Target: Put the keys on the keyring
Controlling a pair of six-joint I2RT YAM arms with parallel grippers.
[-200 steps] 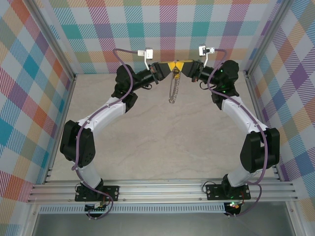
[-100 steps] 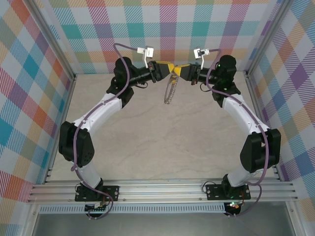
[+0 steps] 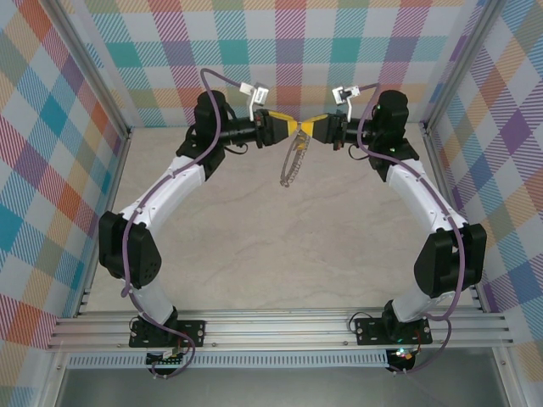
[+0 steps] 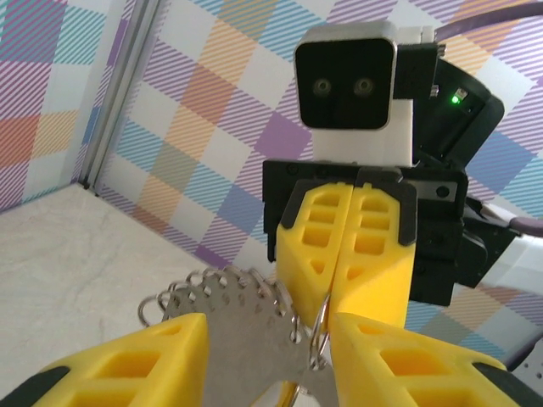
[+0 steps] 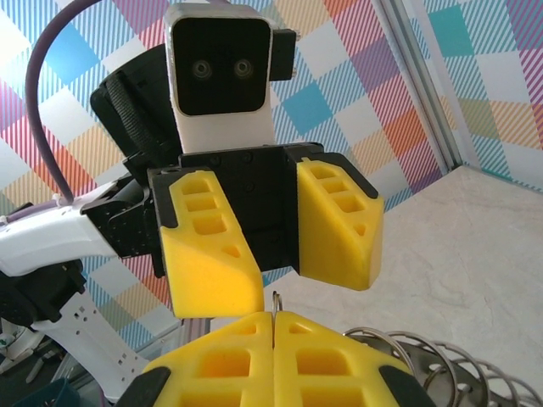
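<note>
Walls: you're boxed in by plaid panels (image 3: 51, 127) on the left, the far side and the right.
Table: a pale marbled top (image 3: 280, 254), with a silver rail (image 3: 280, 326) across the near edge where both bases are bolted.
Arms: look at your left arm (image 3: 170, 191) and right arm (image 3: 420, 199). Each bows outward and reaches to the far end of the table, and the two wrists point straight at each other in front of the back wall.
Cables: a purple lead (image 3: 214, 127) loops over the left wrist, and its twin runs down the right arm.
Wrist cameras: from your right wrist, the left arm's white camera block (image 5: 221, 64) stares back at you from above its fingers.
Left gripper: your left gripper (image 5: 280, 280) has its jaws parted, with a clear gap between the two yellow fingers (image 5: 208, 254). From its own camera those fingers sit either side of the ring's flat metal. Whether they touch it, you can't tell.
Right gripper: your right gripper (image 4: 338, 292) is nose to nose with the left, jaws pressed together seam to seam, and it has the ring. A thin wire loop runs into that seam.
Keyring: the keyring (image 3: 293, 161) is up in the air at the far end of the table, pinched at its top between the right fingers. It dangles below the two grippers, clear of the tabletop. Up close it is silvery, with a row of small loops along a scalloped edge.
</note>
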